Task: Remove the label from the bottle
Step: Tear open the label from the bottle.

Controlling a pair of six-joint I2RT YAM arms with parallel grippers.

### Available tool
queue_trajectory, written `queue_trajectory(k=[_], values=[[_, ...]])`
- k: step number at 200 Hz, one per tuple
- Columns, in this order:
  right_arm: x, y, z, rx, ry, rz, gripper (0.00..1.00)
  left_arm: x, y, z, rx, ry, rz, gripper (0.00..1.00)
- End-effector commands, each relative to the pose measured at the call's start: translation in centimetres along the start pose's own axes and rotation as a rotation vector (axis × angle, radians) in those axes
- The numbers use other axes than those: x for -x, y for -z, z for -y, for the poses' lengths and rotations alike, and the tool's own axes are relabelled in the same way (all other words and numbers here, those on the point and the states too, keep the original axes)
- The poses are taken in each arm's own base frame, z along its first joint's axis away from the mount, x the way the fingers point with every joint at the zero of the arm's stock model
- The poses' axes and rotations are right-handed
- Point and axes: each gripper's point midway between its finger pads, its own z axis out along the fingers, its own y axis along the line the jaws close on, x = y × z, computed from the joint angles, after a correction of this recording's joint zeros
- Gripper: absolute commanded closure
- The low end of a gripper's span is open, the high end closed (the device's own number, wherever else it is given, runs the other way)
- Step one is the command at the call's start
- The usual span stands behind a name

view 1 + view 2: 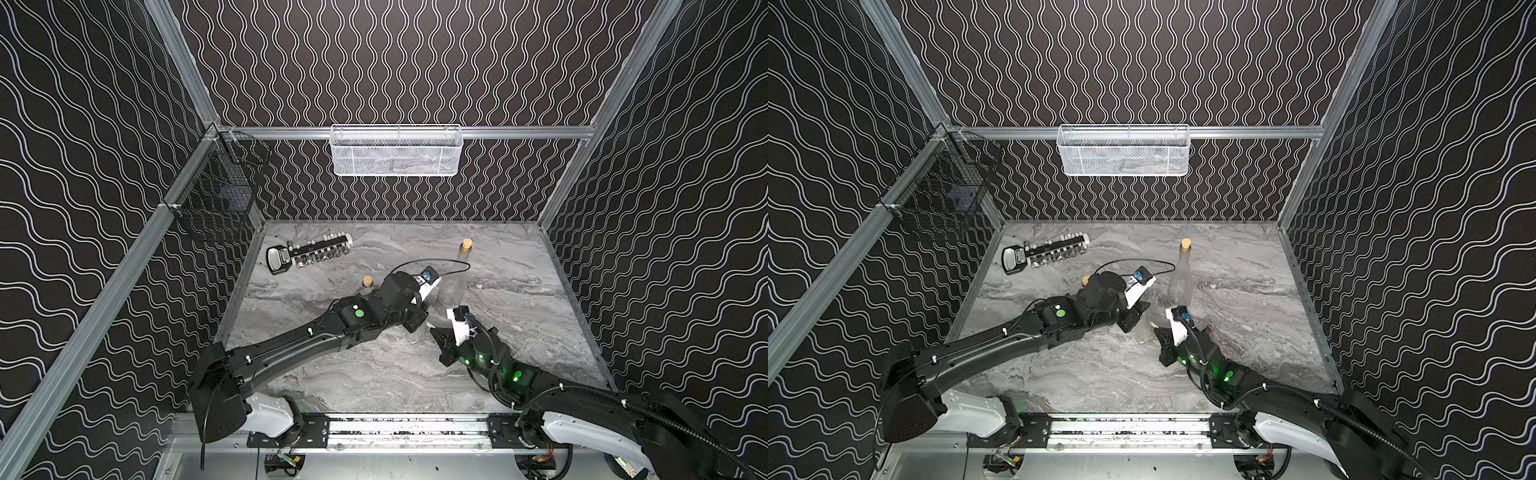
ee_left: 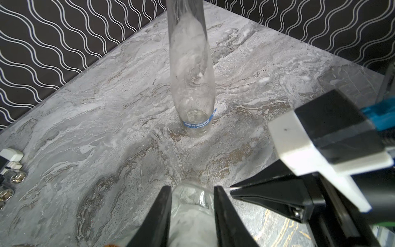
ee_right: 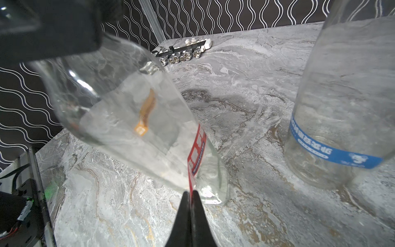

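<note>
My left arm (image 1: 291,345) is a smooth black shell with a white housing (image 1: 266,415) at the base and a round green dot (image 1: 358,312) near the wrist. White ties (image 1: 309,331) pin a thin black cable along it. My right arm (image 1: 582,392) is black too, white at the base, trailed by a ribbed black hose (image 1: 685,432), with green lights (image 1: 517,374) glowing at its joints. Each wrist bears a white bracket (image 2: 299,145), a black camera and a blue plug (image 2: 382,115). My left gripper (image 2: 192,188) and right gripper (image 3: 190,193) have tapering black fingers.
</note>
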Motion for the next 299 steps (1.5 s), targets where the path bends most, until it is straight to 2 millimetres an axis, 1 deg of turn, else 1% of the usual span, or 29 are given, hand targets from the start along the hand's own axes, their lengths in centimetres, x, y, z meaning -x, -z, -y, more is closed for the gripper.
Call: queue_trajectory(k=[1, 54, 110, 160, 204, 299], values=[[0.7, 0.1, 0.6, -0.034, -0.004, 0.032, 1.00, -0.1, 0.1, -0.6, 0.018, -0.048, -0.021, 1.00], [1.1, -0.1, 0.7, -0.052, 0.015, 0.037, 1.00, -0.4, -0.3, 0.2, -0.030, -0.067, -0.060, 1.00], [1.5, -0.2, 1.5, -0.104, 0.013, 0.051, 1.00, -0.8, -0.3, 0.6, -0.060, -0.077, -0.078, 1.00], [1.4, -0.2, 2.0, -0.129, 0.010, 0.055, 1.00, -1.1, 0.0, 0.6, -0.068, -0.083, -0.081, 1.00], [1.3, -0.2, 2.5, -0.153, 0.004, 0.056, 1.00, -1.5, 0.2, 1.2, -0.102, -0.095, -0.087, 1.00], [1.6, 0.1, 3.7, -0.196, -0.015, 0.072, 1.00, -2.2, -0.3, 1.8, -0.139, -0.111, -0.130, 1.00]])
